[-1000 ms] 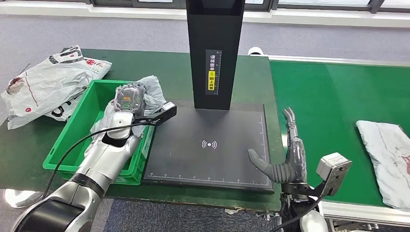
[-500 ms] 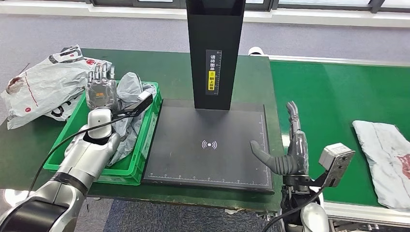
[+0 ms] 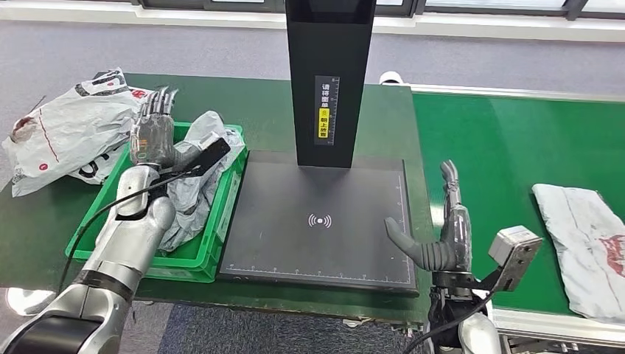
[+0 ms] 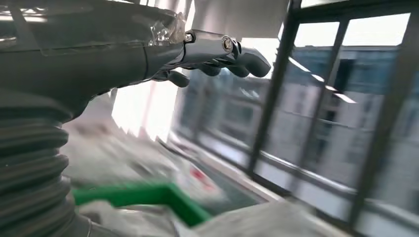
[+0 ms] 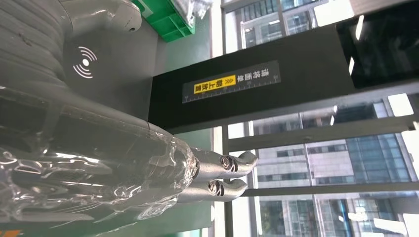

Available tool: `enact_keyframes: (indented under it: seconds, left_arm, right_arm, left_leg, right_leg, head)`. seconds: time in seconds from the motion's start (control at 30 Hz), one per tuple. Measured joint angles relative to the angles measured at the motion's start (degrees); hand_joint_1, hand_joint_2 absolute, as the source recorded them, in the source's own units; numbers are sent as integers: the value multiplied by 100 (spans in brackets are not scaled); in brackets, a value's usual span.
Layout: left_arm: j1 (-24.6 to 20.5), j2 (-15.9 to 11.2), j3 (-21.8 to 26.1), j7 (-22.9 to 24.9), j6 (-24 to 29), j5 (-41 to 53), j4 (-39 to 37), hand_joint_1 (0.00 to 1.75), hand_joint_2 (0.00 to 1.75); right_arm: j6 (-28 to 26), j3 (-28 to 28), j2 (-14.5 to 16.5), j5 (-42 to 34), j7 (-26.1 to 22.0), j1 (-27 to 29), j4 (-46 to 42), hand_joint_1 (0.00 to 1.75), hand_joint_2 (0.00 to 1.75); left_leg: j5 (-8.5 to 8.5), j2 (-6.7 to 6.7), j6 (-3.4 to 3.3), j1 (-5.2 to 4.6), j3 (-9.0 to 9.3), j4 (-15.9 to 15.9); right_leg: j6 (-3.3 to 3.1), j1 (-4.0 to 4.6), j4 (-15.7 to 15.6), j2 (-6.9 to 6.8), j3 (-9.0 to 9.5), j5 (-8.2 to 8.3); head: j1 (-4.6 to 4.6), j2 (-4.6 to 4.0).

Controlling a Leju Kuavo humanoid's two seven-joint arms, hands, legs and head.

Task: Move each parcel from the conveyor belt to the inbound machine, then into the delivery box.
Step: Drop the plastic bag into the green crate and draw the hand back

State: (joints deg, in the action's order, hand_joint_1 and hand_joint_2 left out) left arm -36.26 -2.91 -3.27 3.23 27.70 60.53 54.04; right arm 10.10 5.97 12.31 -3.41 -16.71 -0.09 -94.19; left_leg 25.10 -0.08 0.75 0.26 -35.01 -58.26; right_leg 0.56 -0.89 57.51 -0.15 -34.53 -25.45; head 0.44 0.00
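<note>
Left hand [image 3: 151, 133] up and empty now, fingers spread and pointing away, lifted off the grey parcel [image 3: 193, 177] gripped down in the bin a second ago. Just beside and below that hand: parcel slumped in the green delivery box [image 3: 88, 236], one corner spilling over the rim toward the scanner. So, by the look of it, drop made, one parcel delivered, arm pulling clear. Beyond the hand on the outer side, a white printed bag [image 3: 66, 129] lying on the green tabletop [image 3: 258, 110].

Right hand [image 3: 441, 228] open too, nothing in it, fingers straight, thumb out, hanging at the near edge of the inbound machine [image 3: 317, 221]. Further out past that hand, next parcel [image 3: 586, 243] waiting on the conveyor belt [image 3: 486, 162] — likely the coming pickup.

Left wrist view blurred, but fingers [image 4: 232, 49] plainly holding nothing, green box rim below. Right wrist view adds the yellow label on the machine's black column [image 5: 247, 94], read close up.
</note>
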Motion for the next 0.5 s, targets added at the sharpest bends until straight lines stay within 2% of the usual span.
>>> enact_keyframes:
  seconds: [0.07, 0.13, 0.3, 0.4, 0.5]
  left_arm:
    - [86, 115, 46, -779, -303, -1603, 354, 0, 175]
    - [152, 204, 78, -1360, -784, -3105, 675, 0, 175]
    - [465, 338, 126, -2061, -1748, -5654, 1526, 0, 175]
    - [652, 393, 127, -2319, -1910, -6466, 1995, 0, 175]
    - [884, 430, 128, -2552, -1709, -6615, 2507, 0, 175]
  right_arm:
    - [-7, 0, -50, -49, -35, 28, 4, 0, 175]
    - [1, 0, -94, -86, -72, 33, 21, 0, 175]
    - [46, 0, -189, -129, -141, -20, 234, 0, 175]
    - [57, 0, -225, -135, -180, -42, 356, 0, 175]
    - [56, 0, -241, -125, -197, -63, 435, 0, 175]
  left_leg:
    - [2, 0, -2, -1, -2, 0]
    - [3, 0, -3, -1, -3, 0]
    - [9, 17, -3, -3, 0, 0]
    - [9, 11, -4, -2, 0, 1]
    - [10, 12, -3, -1, 1, 1]
  right_leg:
    - [0, -1, -1, 1, 0, 0]
    - [1, -1, -3, 1, 1, 0]
    - [1, 0, -4, 13, -2, 0]
    - [1, 1, -2, 5, 0, -1]
    - [0, 2, -1, 9, -2, -2]
  head:
    - [1, 0]
    - [2, 0]
    - [2, 0]
    - [2, 0]
    - [2, 0]
